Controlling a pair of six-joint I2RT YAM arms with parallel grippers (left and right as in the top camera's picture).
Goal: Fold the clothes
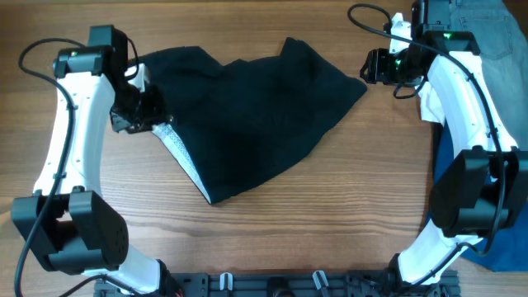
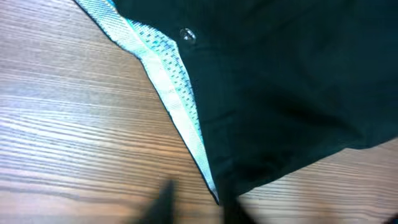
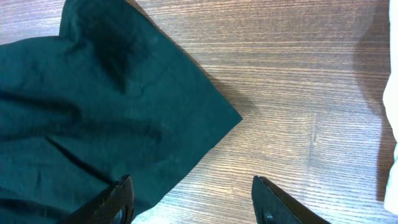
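Observation:
The black garment (image 1: pixel 247 115) lies spread on the wooden table, with its whitish-grey waistband lining (image 1: pixel 186 161) showing along the lower left edge. My left gripper (image 1: pixel 136 114) is at the garment's left edge. In the left wrist view its blurred fingers (image 2: pixel 198 205) stand apart, with the waistband's corner (image 2: pixel 214 196) between them on the table. My right gripper (image 1: pixel 375 66) is just right of the garment's right corner (image 1: pixel 361 87). In the right wrist view it is wide open (image 3: pixel 196 202), its left finger over the black cloth's (image 3: pixel 93 112) edge and its right finger over bare wood.
A light-blue denim piece (image 1: pixel 495 33) lies at the back right. A bright blue cloth (image 1: pixel 505 247) lies along the right edge behind the right arm. A white cloth (image 1: pixel 431 106) sits by that arm and also shows in the right wrist view (image 3: pixel 392 106).

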